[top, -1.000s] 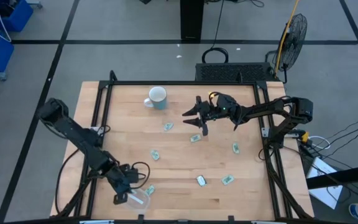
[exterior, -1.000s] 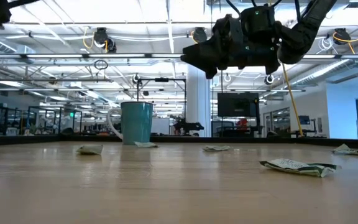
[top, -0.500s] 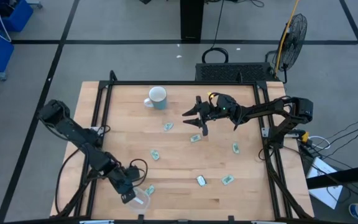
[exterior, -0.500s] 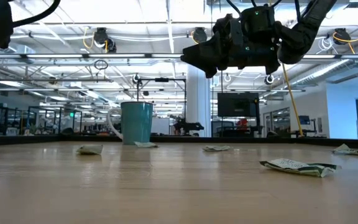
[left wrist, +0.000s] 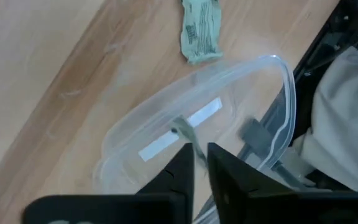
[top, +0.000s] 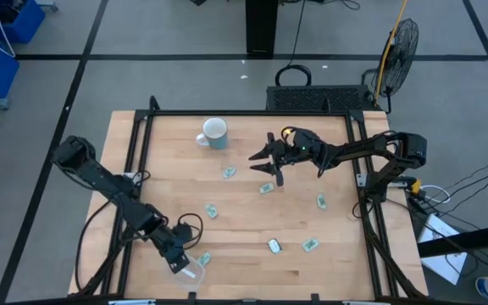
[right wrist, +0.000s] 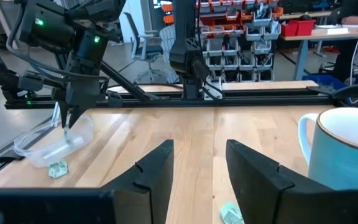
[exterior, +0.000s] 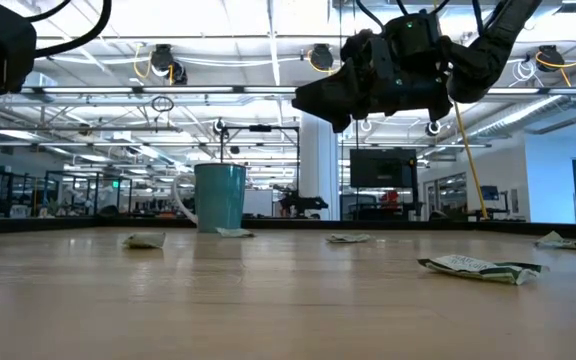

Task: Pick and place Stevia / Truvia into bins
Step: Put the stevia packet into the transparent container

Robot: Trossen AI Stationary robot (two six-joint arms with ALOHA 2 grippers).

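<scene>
My left gripper (top: pixel 179 261) is at the table's near left, just above the clear round bin (top: pixel 191 271), and is starting to open on a pale green packet (left wrist: pixel 184 132) seen edge-on. The bin (left wrist: pixel 253 81) lies below the fingers. Another packet (left wrist: pixel 201 31) lies on the table beside the bin. More packets lie flat on the table (top: pixel 230 172) (top: pixel 266 188) (top: pixel 320 202) (top: pixel 212 210) (top: pixel 274 246) (top: pixel 310 245). My right gripper (top: pixel 265 163) is open and empty, held above the table's far middle (exterior: pixel 318 98). My left gripper has the packet between its two fingers, which come from above and point down. One end (left wrist: pixel 180 129) of the packet sticks out beyond the fingertips. The packet hangs clear over the bin (right wrist: pixel 67 127). Which part the fingers are on is hidden by the fingers.
A white and pale blue mug (top: pixel 214 133) stands at the far left of the middle. A black frame (top: pixel 244 113) runs around the table's edges. Cables (top: pixel 195 227) trail beside my left arm. The table's near edge is right behind the bin.
My left gripper has gone a little toward the table's right edge, over the bin, and has started to open on the packet. My right arm has kept still.
</scene>
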